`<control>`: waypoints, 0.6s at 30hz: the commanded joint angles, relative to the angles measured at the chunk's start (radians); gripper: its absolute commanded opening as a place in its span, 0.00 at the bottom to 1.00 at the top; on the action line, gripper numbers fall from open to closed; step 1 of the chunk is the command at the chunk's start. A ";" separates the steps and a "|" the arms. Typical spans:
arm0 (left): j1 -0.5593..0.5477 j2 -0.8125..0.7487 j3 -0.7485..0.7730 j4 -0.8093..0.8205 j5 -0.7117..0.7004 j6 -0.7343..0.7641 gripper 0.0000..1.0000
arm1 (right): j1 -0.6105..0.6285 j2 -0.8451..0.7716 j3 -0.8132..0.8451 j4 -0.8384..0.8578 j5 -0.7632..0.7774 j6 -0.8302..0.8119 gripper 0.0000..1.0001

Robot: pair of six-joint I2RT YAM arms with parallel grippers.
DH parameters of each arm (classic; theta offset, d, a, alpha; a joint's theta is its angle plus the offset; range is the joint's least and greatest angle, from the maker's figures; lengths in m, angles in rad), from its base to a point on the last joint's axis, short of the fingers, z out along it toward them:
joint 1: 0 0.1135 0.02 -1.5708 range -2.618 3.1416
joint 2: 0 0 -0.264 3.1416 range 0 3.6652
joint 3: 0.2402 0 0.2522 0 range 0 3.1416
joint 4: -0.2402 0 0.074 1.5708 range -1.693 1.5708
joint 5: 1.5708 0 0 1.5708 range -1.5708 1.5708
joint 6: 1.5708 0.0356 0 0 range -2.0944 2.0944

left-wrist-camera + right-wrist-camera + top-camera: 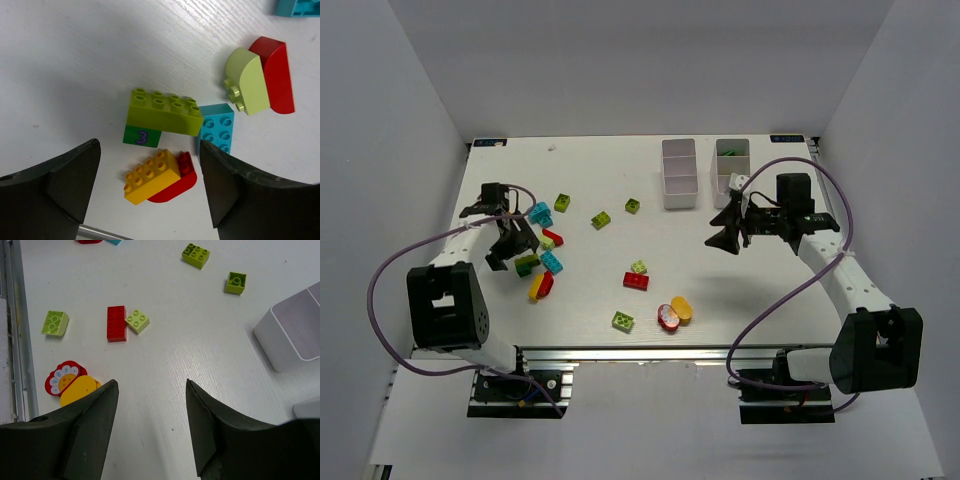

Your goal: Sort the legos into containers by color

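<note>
Left tool point(149, 145): jaws spread, nothing pinched, hanging low over a tight cluster of legos on the counter point(70, 55).

- Just ahead of the gap: a long lime brick point(162, 112) that appears clipped over a dark green brick marked 3 point(142, 136).
- A cyan brick point(217, 131) touches the lime brick's end, near the right-hand finger tip.
- Inside the gap, nearest the tool: a yellow brick point(151, 176) lying over a red rounded brick point(186, 172).
- Further ahead and right: a pale curved brick point(246, 81) against a red curved brick point(274, 75).

Handling (judgement): light, rigid, smooth plastic.
- It won't crush, but it is likely to skid or pop out if pinched on a curved face or a corner.
- Best hold is the flat long side walls, across the short width.
- Stacked pairs may lift together with colours mixed, so they need separating.

Obstruction: the neighbours crowd each other. The cyan brick leaves no finger room at that end of the lime brick.

Right tool point(151, 385): jaws spread, empty, over bare counter.
- Ahead and left: a red flat brick point(116, 323) touching a pale square brick point(137, 321).
- Beside the left finger: a flower-printed piece point(62, 380) and a yellow disc point(80, 390).
- Ahead and right: a corner of one of the containers point(295, 335). The top view shows both just beyond this tool, with something green in the right one.
</note>
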 commanded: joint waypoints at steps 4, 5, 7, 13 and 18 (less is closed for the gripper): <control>0.001 0.065 0.030 0.014 0.026 0.127 0.96 | 0.005 -0.013 -0.016 0.070 -0.034 0.059 0.63; 0.001 0.074 0.030 0.019 0.043 0.139 0.96 | 0.005 -0.015 -0.017 0.073 -0.036 0.063 0.64; 0.001 0.101 0.030 0.037 0.058 0.150 0.96 | 0.004 -0.013 -0.017 0.073 -0.036 0.063 0.64; 0.001 0.134 0.050 0.068 0.069 0.172 0.95 | 0.004 -0.010 -0.011 0.064 -0.028 0.056 0.65; 0.000 0.164 0.064 0.063 0.064 0.182 0.94 | 0.005 -0.009 -0.014 0.064 -0.028 0.060 0.65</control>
